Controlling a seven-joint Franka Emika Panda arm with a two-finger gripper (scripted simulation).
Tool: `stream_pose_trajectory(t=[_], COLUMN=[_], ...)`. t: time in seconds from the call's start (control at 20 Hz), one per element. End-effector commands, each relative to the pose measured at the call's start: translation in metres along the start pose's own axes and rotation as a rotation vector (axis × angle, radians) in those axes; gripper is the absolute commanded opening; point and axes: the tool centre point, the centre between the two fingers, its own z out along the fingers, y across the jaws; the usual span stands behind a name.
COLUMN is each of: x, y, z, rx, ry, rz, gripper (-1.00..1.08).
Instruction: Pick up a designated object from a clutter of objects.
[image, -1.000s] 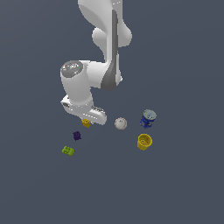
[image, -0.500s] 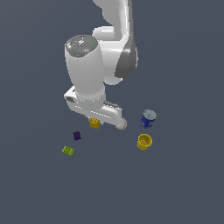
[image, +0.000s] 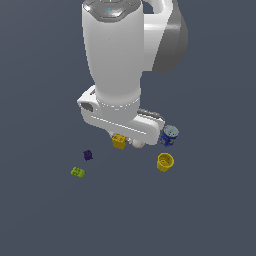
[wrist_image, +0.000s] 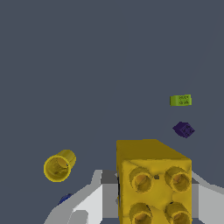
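Note:
The designated object, a small yellow-orange brick (image: 119, 141) with studs, hangs just under the white hand, above the floor. My gripper (wrist_image: 153, 201) is shut on it. The wrist view shows the brick (wrist_image: 151, 173) large and close, with a grey-white finger (wrist_image: 97, 199) pressed against one side and another finger on the opposite side. The rest of the clutter lies below: purple piece (image: 88, 155), flat green brick (image: 77, 172), yellow cup (image: 165, 162), blue can (image: 169, 135). The white ball (image: 137, 144) is mostly hidden behind the hand.
The bulky white arm (image: 117, 55) fills the upper middle of the exterior view. The wrist view also shows the yellow cup (wrist_image: 59, 166), the green brick (wrist_image: 180, 100) and the purple piece (wrist_image: 183, 129) on the dark grey floor.
The arm has risen and looms much larger in the exterior view. The yellow brick has come up with the gripper and shifted toward that view's right. The white ball is now mostly covered.

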Motion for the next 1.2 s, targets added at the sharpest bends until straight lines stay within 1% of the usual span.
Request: stream_pose_trajectory(t=[0.0, 0.3, 0.55, 0.85, 1.15], x=[0.006, 0.018, 0.026, 0.031, 0.034], y=[-0.012, -0.038, -0.052, -0.061, -0.064], z=[-0.015, -0.043, -0.059, -0.07, -0.074], rx=[0.001, 0.001, 0.002, 0.002, 0.002], ry=[0.0, -0.001, -0.001, -0.001, -0.001], rz=[0.0, 0.0, -0.001, -0.001, -0.001], gripper=[-1.0, -1.0, -1.0, -1.0, -1.0])
